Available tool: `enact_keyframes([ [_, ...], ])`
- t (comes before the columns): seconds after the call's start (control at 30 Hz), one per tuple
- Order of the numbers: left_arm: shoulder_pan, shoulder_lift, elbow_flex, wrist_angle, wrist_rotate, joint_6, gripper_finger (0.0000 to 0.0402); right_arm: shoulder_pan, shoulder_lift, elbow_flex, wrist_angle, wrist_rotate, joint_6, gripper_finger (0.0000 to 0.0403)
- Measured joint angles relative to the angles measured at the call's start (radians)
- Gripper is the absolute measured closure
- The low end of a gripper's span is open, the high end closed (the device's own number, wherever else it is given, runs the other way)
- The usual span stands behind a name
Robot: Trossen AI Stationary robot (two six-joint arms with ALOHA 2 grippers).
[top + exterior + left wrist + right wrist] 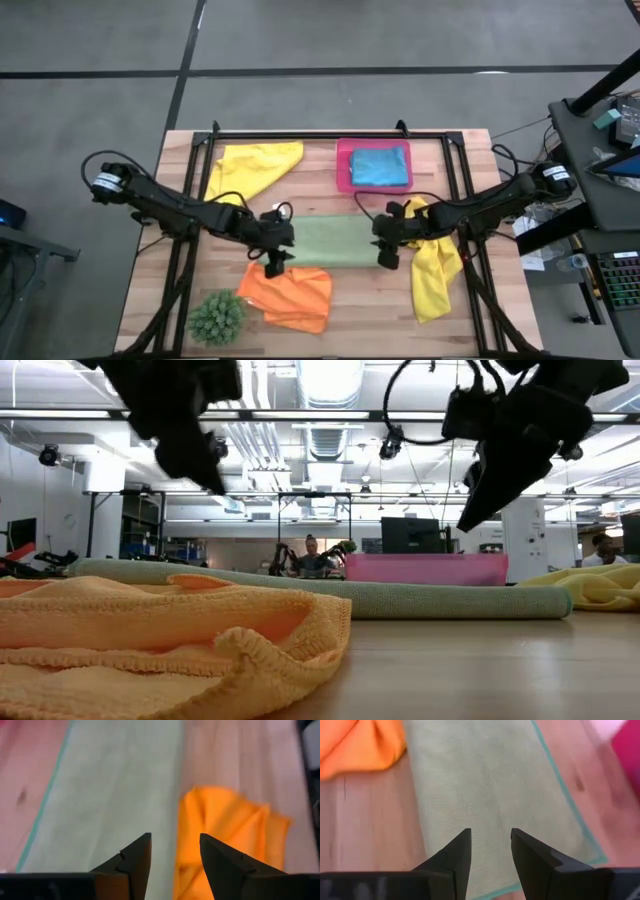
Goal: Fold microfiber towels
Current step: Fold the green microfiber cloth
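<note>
The sage green towel [330, 240] lies flat at the table's middle as a long folded strip; it also shows in the low view [400, 598]. My left gripper [275, 262] is open above its left end, by the orange towel [290, 295]. In the left wrist view the gripper [175, 845] hangs over the green towel [110, 795], beside the orange one [225, 835]. My right gripper [385, 255] is open above the green towel's right end [490, 780]. The low view shows both grippers raised clear of the cloth. One yellow towel [255, 165] lies at the far left, another [435, 270] at the right. The turquoise towel [380, 165] lies in the pink tray [343, 165].
A spiky green plant ball [217, 318] stands at the near left corner. The crumpled orange towel fills the near left of the low view [170, 640]. A black frame rail [330, 135] runs along the far edge. People [312, 555] show in the room behind the table.
</note>
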Motion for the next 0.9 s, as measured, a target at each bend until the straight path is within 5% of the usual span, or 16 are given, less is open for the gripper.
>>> enact_keyframes([
  [0.4,0.023,0.134,-0.027,0.047,-0.138,0.135,0.0254,0.01,0.037,-0.109,0.163,0.038,0.087,0.0276],
  [0.77,0.11,0.31,-0.027,0.037,-0.145,0.217,0.039,-0.03,0.095,-0.174,0.293,0.063,-0.015,0.0388],
  [0.9,0.132,0.337,-0.026,0.037,-0.145,0.223,0.0393,-0.057,0.166,-0.181,0.364,0.064,-0.029,0.0392],
])
